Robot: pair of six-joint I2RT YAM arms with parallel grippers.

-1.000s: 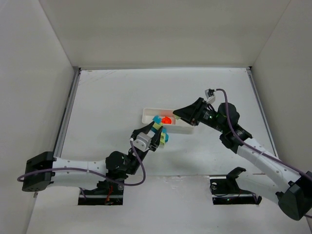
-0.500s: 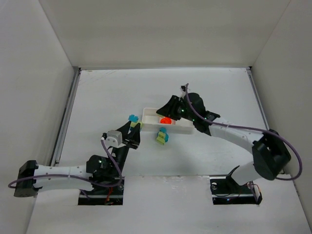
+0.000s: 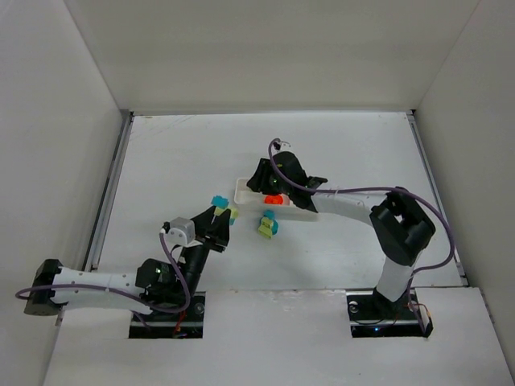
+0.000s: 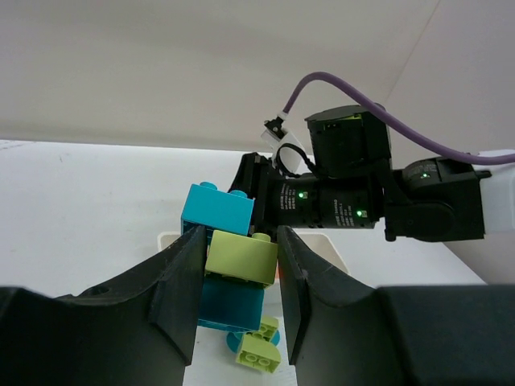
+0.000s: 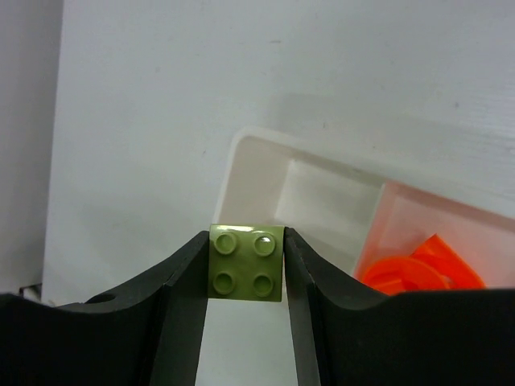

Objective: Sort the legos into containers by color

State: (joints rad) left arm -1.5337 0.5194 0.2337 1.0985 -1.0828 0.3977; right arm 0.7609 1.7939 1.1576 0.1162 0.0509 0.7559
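My left gripper [image 4: 239, 241] is shut on a stuck-together clump of legos: a yellow-green brick [image 4: 241, 257] between the jaws, with cyan-blue bricks [image 4: 217, 211] joined to it. In the top view that gripper [image 3: 219, 221] hangs left of the white tray [image 3: 299, 212]. My right gripper [image 5: 245, 241] is shut on a yellow-green four-stud brick [image 5: 245, 261] above the tray's left end [image 5: 256, 165]. Orange-red pieces [image 5: 418, 272] lie in the neighbouring compartment. A loose yellow-green and cyan-blue pair [image 3: 267, 225] rests on the table in front of the tray.
The right arm [image 3: 354, 205] stretches leftward across the tray from its base at the near right. White walls enclose the table on three sides, with a metal rail [image 3: 109, 193] along the left edge.
The right arm has swung left from the tray's right end to its left end. The left gripper has drawn back to the left with its clump, leaving two pieces on the table.
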